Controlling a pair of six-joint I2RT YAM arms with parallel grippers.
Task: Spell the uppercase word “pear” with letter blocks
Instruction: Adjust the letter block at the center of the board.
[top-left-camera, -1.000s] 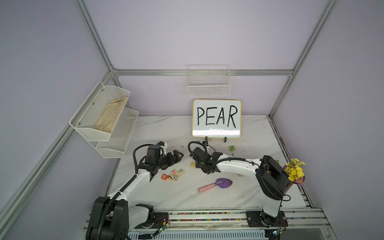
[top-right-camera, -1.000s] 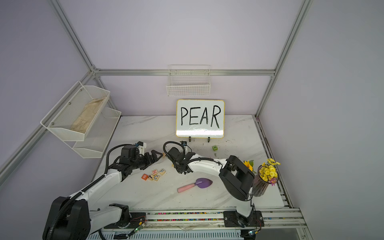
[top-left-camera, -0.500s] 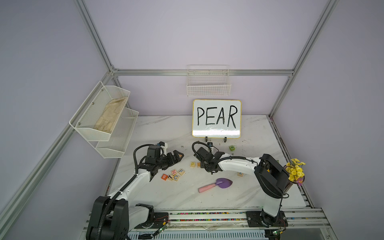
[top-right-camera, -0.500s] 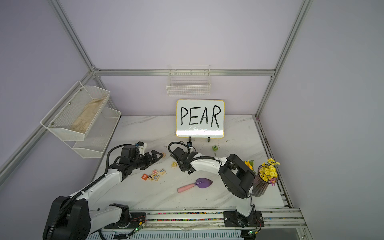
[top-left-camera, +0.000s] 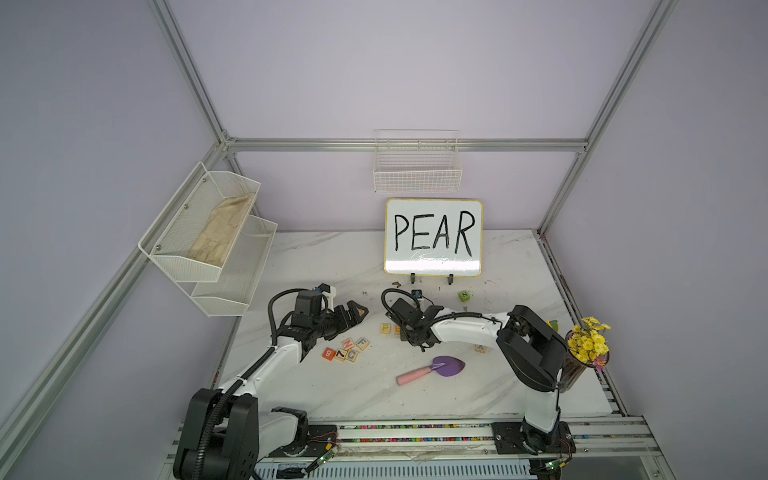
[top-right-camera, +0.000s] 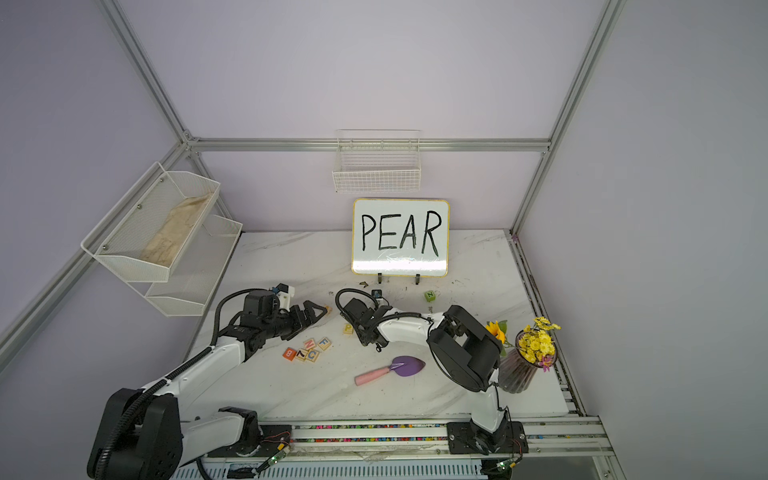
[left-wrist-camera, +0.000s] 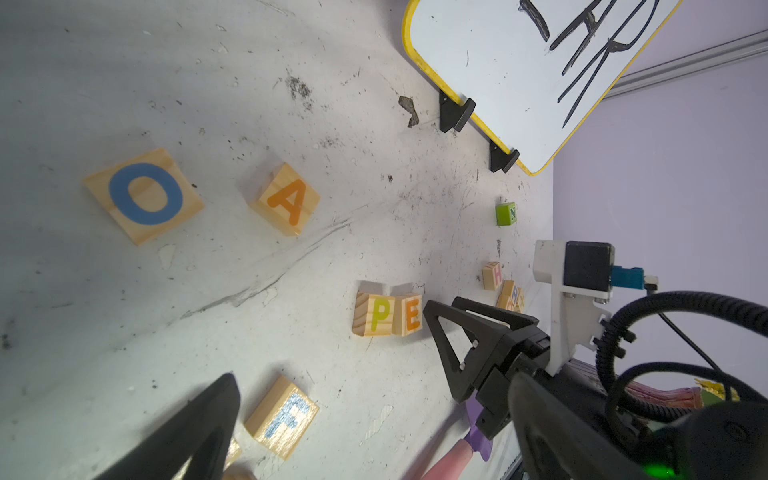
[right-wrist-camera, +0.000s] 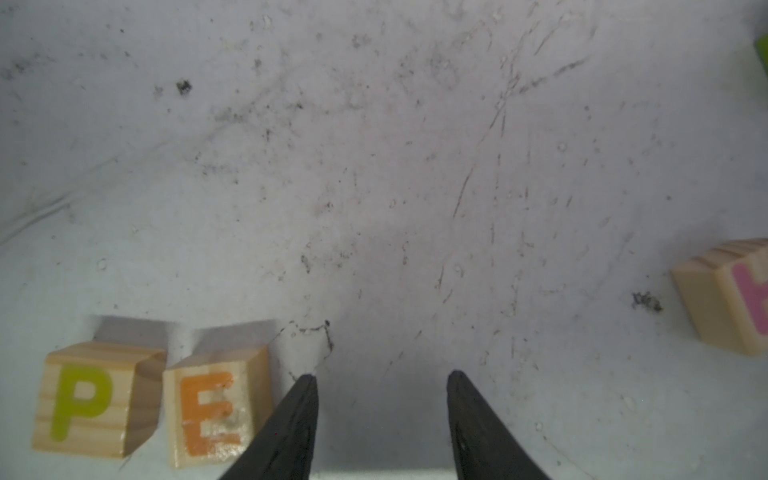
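The pale-wood green-P cube (right-wrist-camera: 83, 399) and pale-wood orange-E cube (right-wrist-camera: 212, 411) lie side by side, the latter just outside the right gripper (right-wrist-camera: 380, 376), whose jaws stand apart, empty. The left gripper (top-left-camera: 358, 311) gapes wide near the pale-wood orange-A cube (left-wrist-camera: 286, 199).

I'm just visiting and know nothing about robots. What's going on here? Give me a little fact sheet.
Goal word: PEAR, written on the whiteboard
Placed so far: P block and E block side by side
Not yet in row: A block, apart, near the O block
Right gripper: open, empty, next to the E block
Left gripper: open, holding nothing
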